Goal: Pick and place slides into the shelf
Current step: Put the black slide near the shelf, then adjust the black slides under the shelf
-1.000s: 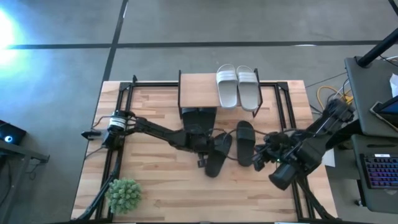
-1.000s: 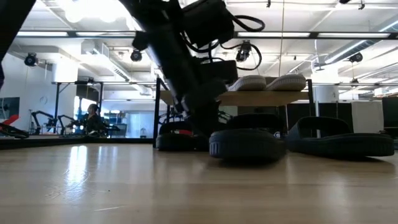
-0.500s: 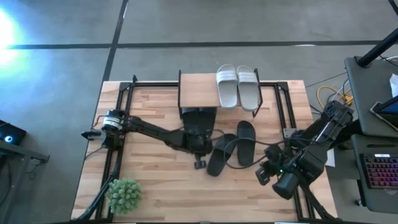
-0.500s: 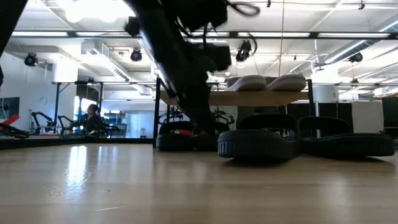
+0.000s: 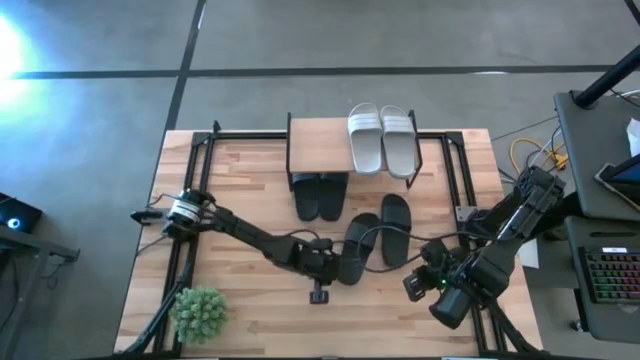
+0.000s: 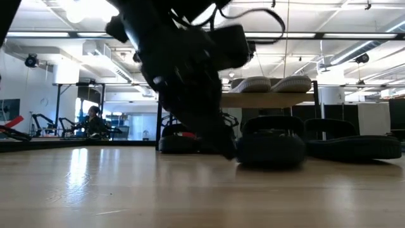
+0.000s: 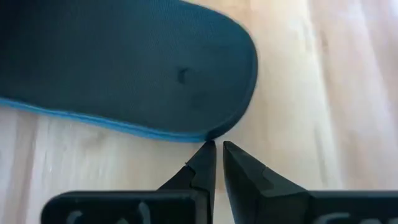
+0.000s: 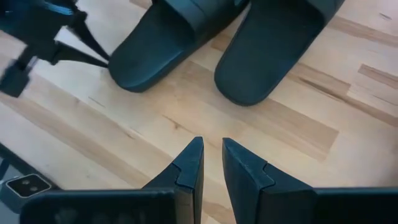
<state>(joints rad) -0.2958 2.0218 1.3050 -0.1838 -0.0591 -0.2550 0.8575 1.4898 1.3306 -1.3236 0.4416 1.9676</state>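
Two white slides [image 5: 382, 140] lie on the shelf's wooden top board [image 5: 318, 145]. A black pair [image 5: 320, 196] rests under it. Two more black slides lie flat on the table: one [image 5: 355, 247] at the centre, one [image 5: 395, 230] to its right. My left gripper [image 5: 337, 270] is shut, low at the near heel of the centre slide [image 7: 124, 68]. My right gripper [image 5: 412, 288] is slightly open, holding nothing, and hangs above the table, near-right of both slides' heels [image 8: 255, 56]. My left gripper touches the heel rim [image 7: 210, 133] of the centre black slide with its shut fingertips [image 7: 205, 155]. The fingers slant down from the table's near left side. The slide lies flat on the table, sole down.
A green bushy plant [image 5: 198, 312] stands at the near left corner. Black frame rails [image 5: 190, 200] run along the table's left and right sides. Bare wood lies along the near edge [image 5: 330, 330]. Cables and a keyboard [image 5: 610, 275] sit off the table's right.
My left gripper has drawn back from the shelf toward the near edge, staying low, to the centre slide's heel. That slide has shifted a little toward the table's right and turned slightly. My right gripper has moved toward the near edge and lower, rolling as it went.
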